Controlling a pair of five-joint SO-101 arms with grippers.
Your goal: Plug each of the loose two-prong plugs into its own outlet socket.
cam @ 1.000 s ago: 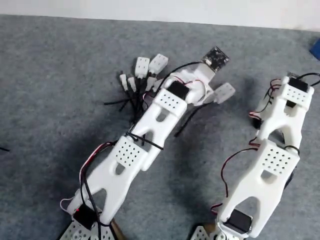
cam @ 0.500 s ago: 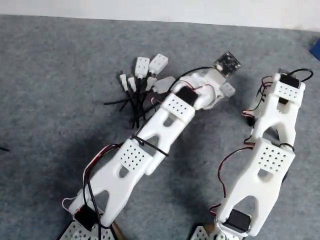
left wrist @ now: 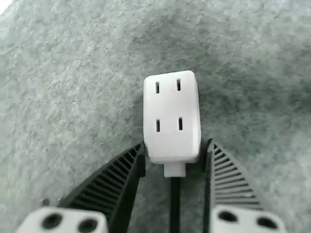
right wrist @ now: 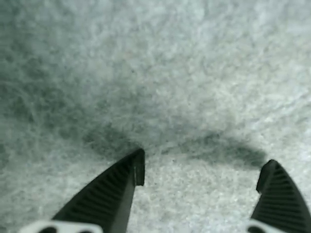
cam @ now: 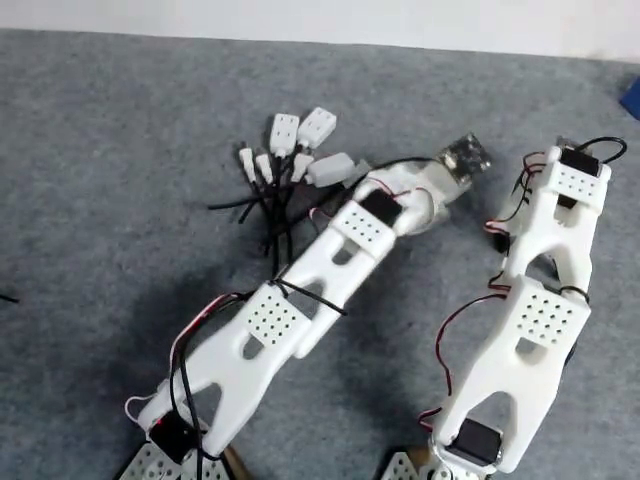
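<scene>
A grey felt tabletop [cam: 100,150] is bounded by a pale wall [cam: 300,15]. A bunch of white two-prong plugs on black cords [cam: 284,133] is seen well left of the left pincer [left wrist: 175,144], which is closing on the cord end of a white four-slot outlet socket block [left wrist: 171,114]. The right pincer [right wrist: 204,160] is spread wide over bare felt, with nothing held.

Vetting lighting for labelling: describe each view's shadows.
High view: soft shadow on grey carpet beside the white left arm. Left wrist view: white four-slot outlet block darkens carpet around it. Right wrist view: dark patches ahead of the open right pincer.
</scene>
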